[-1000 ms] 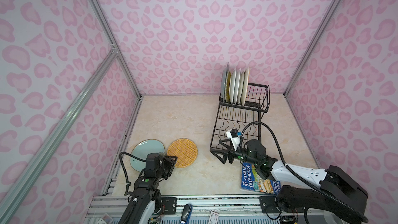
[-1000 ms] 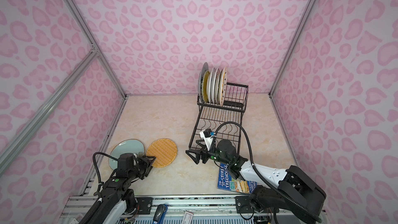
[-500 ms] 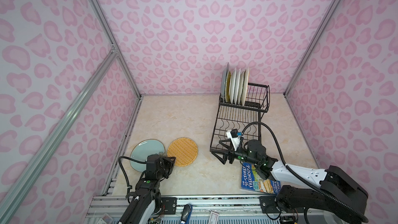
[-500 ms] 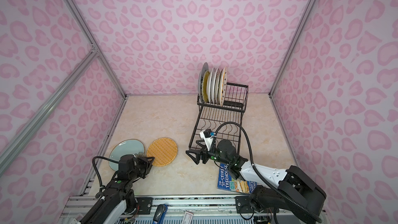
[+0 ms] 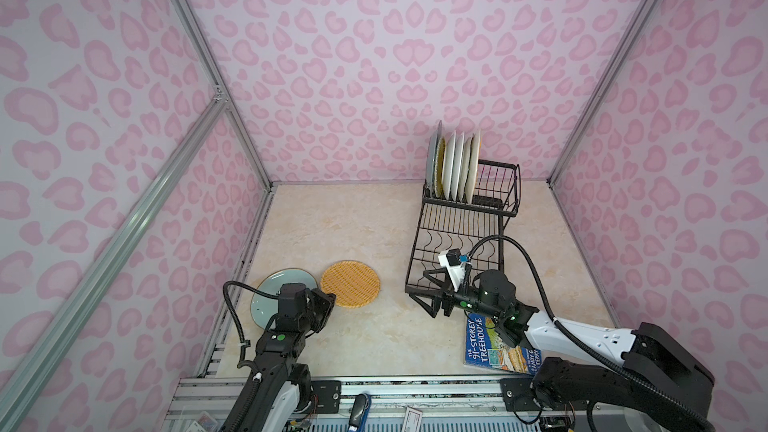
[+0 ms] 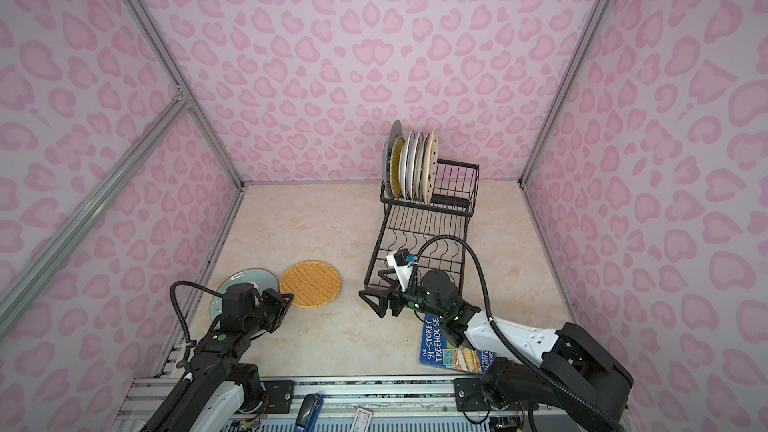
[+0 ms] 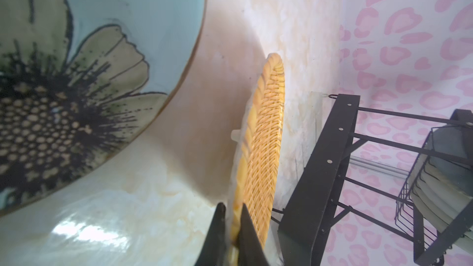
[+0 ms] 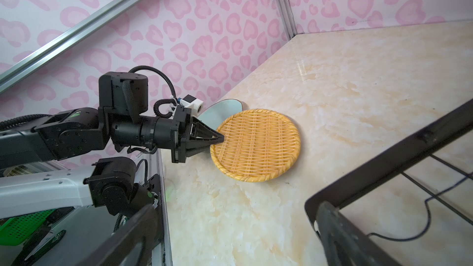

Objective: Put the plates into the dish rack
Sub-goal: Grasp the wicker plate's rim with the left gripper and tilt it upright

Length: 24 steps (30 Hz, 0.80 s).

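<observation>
An orange woven-look plate (image 5: 351, 288) (image 6: 311, 283) (image 8: 256, 144) is held tilted just above the table at the front left. My left gripper (image 5: 330, 297) (image 6: 290, 297) (image 7: 232, 208) (image 8: 219, 138) is shut on its near rim. Beside it, further left, lies a pale green floral plate (image 5: 266, 299) (image 6: 232, 290) (image 7: 76, 72), half hidden by the left wrist. Several plates (image 5: 455, 168) (image 6: 411, 168) stand upright in the raised basket of the black dish rack (image 5: 457, 226) (image 6: 419, 226). My right gripper (image 5: 422, 292) (image 6: 372, 290) (image 8: 234, 226) hangs open and empty at the rack's front left corner.
A blue paperback book (image 5: 494, 353) (image 6: 446, 351) lies at the front right under the right arm. The rack's wide flat tray (image 8: 384, 170) (image 7: 332, 162) holds nothing. Pink patterned walls close in the table on three sides.
My left gripper has closed from open onto the orange plate's rim. The plate has been lifted a little and tilted. The right arm has not moved.
</observation>
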### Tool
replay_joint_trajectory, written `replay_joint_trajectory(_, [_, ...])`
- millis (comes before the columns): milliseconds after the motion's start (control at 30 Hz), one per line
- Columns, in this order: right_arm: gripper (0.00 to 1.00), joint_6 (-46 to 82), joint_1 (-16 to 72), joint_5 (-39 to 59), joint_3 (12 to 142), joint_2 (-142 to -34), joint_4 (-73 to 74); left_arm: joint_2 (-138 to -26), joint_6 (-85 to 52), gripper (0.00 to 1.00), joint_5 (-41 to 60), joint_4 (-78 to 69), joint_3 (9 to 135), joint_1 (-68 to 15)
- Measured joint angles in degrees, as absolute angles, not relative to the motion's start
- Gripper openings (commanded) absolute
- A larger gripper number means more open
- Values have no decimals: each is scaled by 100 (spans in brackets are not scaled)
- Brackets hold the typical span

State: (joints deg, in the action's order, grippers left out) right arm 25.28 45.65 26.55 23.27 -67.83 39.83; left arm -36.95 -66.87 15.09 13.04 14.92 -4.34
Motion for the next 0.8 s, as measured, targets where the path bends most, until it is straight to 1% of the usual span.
replay_joint_trajectory(67, [97,2460,4569,2650,2397,-6617,3822,-3562,-6541,4,1498,1599,1787,-434])
replay_joint_trajectory(200, [97,2171,4709,2320,2589,-6228,3406,-3371,-6265,4,1479,2276,2421,-434])
replay_joint_trajectory(333, [97,1667,5057,1726,2648,-5951,3052,-3439,-6101,4,1431,2930,3059,-440])
replay_joint_trajectory(433, [97,1151,5328,1234,2445,-5859,3131,-3640,-6012,3,1380,3343,3516,-469])
replay_joint_trajectory(567, [98,250,5725,840,2386,-5961,3232,-3959,-6003,3,1240,3830,4062,-637])
replay_joint_trajectory(800, [98,-1267,6309,523,3092,-6698,3144,-4713,-6292,3,513,4536,5092,-1308])
